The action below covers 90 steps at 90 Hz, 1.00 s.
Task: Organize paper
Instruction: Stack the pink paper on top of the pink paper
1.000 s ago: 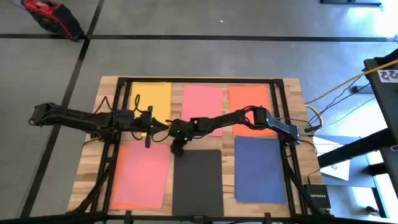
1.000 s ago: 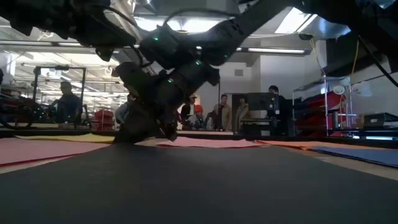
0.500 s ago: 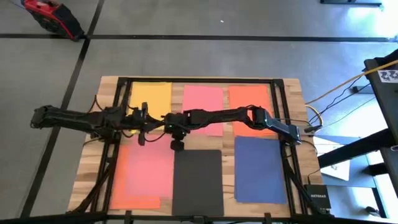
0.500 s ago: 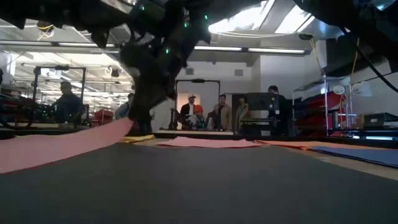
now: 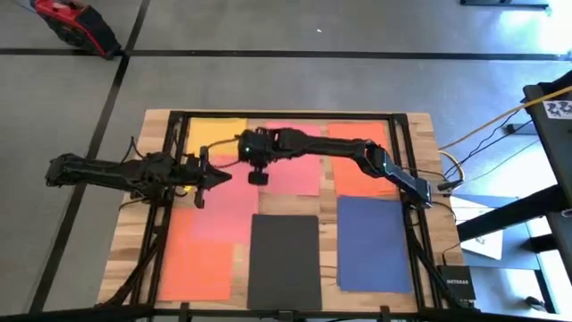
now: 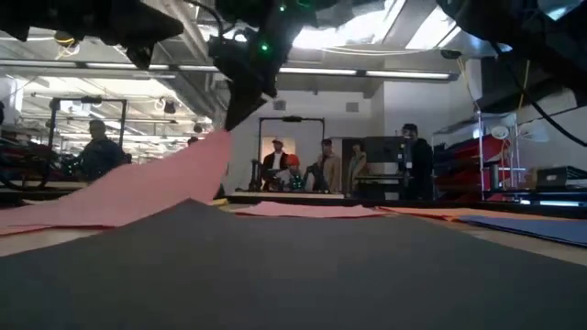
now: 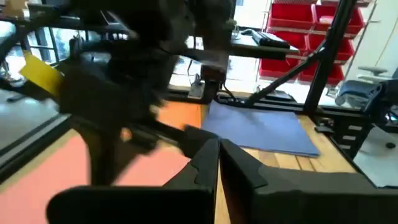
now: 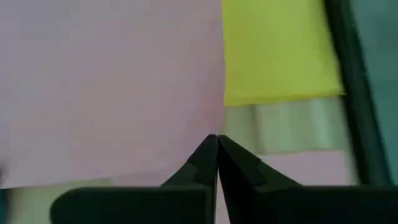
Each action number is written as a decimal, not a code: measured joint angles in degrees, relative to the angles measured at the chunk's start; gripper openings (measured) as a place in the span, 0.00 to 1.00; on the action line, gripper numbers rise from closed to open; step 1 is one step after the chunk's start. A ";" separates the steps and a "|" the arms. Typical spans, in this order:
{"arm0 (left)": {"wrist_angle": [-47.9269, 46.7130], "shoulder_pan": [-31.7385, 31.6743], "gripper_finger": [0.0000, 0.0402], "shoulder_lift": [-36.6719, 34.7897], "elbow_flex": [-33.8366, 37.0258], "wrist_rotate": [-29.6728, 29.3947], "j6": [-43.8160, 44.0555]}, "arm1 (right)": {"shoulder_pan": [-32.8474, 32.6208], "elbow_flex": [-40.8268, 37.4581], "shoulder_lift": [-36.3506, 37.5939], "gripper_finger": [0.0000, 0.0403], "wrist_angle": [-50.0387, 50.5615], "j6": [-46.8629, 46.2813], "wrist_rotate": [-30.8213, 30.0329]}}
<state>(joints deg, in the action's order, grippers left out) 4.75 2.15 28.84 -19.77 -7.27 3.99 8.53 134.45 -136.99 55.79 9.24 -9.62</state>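
From above, we see the right tool (image 5: 256, 175) reaching across the counter (image 5: 422, 143) to the far inner corner of the lifted pink sheet (image 5: 223, 210). That sheet lies toward the near left corner and partly covers an orange sheet (image 5: 197, 268). Its long axis runs from the far edge to the near edge, so it hangs nearward from the right tool. The left tool (image 5: 207, 175) waits just beside its far outer corner. At counter height, the lifted pink sheet (image 6: 147, 188) slopes up as a smooth, limp ramp to the dark fingers, behind the black sheet (image 6: 293, 275). The left wrist view shows the left tool (image 7: 217, 155) clenched on nothing we can see. The right wrist view shows the right tool (image 8: 216, 142) pinched tight, which we judge to be on that pink corner, with the yellow sheet (image 8: 280, 56) beyond it.
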 joint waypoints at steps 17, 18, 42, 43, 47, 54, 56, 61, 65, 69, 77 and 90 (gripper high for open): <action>0.09 0.00 0.00 -0.02 0.00 0.00 -0.12 | 3.77 -0.09 -0.02 0.00 5.29 3.07 -3.06; 0.09 0.00 0.00 -0.02 0.00 0.00 -0.11 | 3.95 -0.09 -0.02 0.00 5.55 3.10 -3.33; 0.13 0.00 0.00 -0.02 0.00 -0.42 -0.13 | 8.13 -0.09 -0.02 0.00 13.11 7.57 -9.12; 0.13 0.00 0.00 -0.02 0.00 -0.42 -0.13 | 8.32 -0.09 -0.02 0.00 13.29 7.70 -9.28; 0.17 0.00 0.00 -0.02 0.00 -0.42 -0.13 | 9.06 -0.09 -0.09 0.00 13.51 8.43 -9.81; 0.19 0.00 0.00 -0.02 0.00 -0.44 -0.15 | 10.38 -0.09 -0.09 0.00 13.52 9.96 -10.50; 0.20 0.00 0.00 -0.02 0.00 -0.44 -0.15 | 10.73 -0.09 -0.09 0.00 13.57 10.56 -10.57; 0.20 0.00 0.00 -0.02 0.00 -0.48 -0.15 | 11.71 -0.09 -0.09 0.00 14.04 12.11 -10.70; 0.18 0.00 0.00 -0.02 0.00 -0.63 -0.13 | 12.52 -0.09 -0.09 0.00 14.64 12.84 -10.74; 0.17 0.00 0.00 -0.02 0.00 -0.66 -0.14 | 13.25 -0.09 -0.09 0.00 14.90 13.32 -10.70; 0.17 0.00 0.00 -0.02 0.00 -0.68 -0.17 | 14.55 -0.09 -0.09 0.00 15.17 14.50 -10.38; 0.17 0.00 0.00 -0.02 0.00 -0.94 -0.17 | 16.52 -0.09 -0.09 0.00 16.61 16.10 -10.33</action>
<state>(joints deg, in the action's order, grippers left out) 4.93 2.15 28.82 -19.77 -8.21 3.81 25.04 134.37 -137.08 72.41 25.34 -19.94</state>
